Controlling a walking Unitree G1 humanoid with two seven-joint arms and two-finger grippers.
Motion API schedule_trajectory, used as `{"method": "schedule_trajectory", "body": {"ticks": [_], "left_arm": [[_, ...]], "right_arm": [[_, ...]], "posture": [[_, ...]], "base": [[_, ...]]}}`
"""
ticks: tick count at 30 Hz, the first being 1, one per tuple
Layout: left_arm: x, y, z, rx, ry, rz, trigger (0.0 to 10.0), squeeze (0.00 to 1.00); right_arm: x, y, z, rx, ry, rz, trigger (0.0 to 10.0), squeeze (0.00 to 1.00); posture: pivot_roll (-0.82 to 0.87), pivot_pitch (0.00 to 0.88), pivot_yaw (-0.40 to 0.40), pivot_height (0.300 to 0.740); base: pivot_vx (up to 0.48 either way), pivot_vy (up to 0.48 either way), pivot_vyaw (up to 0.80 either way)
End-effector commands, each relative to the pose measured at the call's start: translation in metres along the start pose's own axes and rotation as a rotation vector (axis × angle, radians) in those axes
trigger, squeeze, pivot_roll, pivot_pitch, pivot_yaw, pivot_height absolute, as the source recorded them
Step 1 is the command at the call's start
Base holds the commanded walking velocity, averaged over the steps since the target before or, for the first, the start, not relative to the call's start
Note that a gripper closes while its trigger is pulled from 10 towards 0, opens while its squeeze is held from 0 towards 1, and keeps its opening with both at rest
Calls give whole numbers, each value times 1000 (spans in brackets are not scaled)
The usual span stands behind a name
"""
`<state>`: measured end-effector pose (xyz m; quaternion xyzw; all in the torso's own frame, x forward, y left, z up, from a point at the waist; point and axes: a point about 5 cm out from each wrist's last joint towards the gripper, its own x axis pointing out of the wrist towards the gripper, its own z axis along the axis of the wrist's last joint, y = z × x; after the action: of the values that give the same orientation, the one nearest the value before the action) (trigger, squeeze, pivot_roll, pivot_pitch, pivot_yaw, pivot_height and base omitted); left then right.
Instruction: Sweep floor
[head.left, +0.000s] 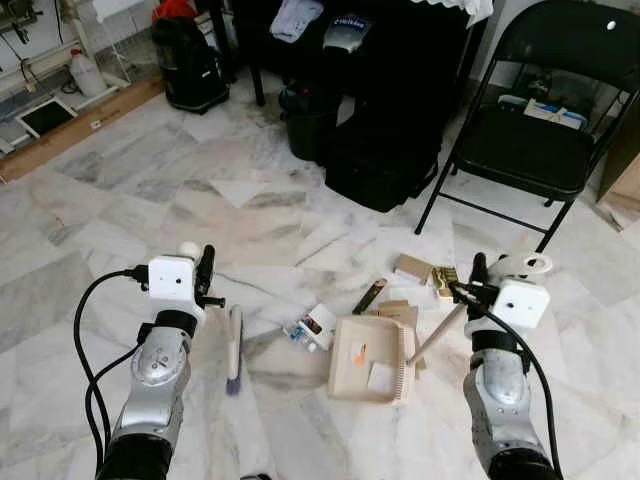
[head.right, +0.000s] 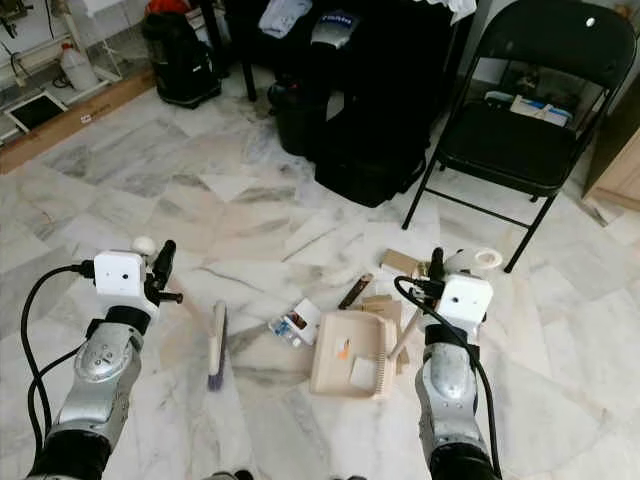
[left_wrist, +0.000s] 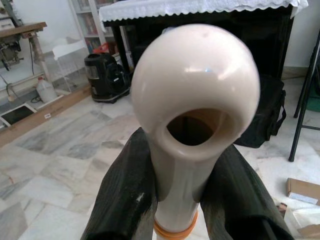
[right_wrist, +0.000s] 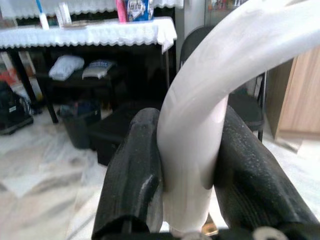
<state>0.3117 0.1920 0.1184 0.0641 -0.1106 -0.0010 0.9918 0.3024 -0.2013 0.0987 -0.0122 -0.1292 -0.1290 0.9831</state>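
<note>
My left gripper is shut on the cream broom handle, whose rounded top has a hole in it. Black fingers press on both sides of it. The broom's brush head rests on the marble floor beside my left arm. My right gripper is shut on the white looped handle of the beige dustpan, which lies flat on the floor between my arms. Paper scraps and an orange bit lie inside the pan. A small carton sits just left of the pan.
More litter lies beyond the pan: a brown stick, a cardboard box and a gold packet. A black folding chair stands at the right. Black bags, a bin and a table are ahead, and a black vacuum stands at the far left.
</note>
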Motion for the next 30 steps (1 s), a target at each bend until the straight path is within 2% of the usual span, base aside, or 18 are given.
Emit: {"method": "schedule_trajectory", "body": {"ticks": [1, 8, 20, 30], "left_arm": [[5, 2, 10, 15, -61, 10, 10000, 0], [8, -2, 17, -10, -92, 12, 10000, 0], [6, -2, 16, -18, -89, 14, 10000, 0], [4, -10, 11, -35, -69, 7, 10000, 0]], "right_arm": [[4, -3, 11, 11, -49, -11, 10000, 0], [7, 1, 19, 5, -79, 10, 10000, 0], [10, 4, 29, 28, -85, 8, 10000, 0], [12, 4, 31, 29, -79, 15, 10000, 0]], "posture": [[41, 115, 32, 740], [50, 99, 30, 740], [57, 52, 32, 740], [58, 11, 29, 740]], "base": [[0, 0, 0], [0, 0, 220], [0, 0, 800], [0, 0, 800]]}}
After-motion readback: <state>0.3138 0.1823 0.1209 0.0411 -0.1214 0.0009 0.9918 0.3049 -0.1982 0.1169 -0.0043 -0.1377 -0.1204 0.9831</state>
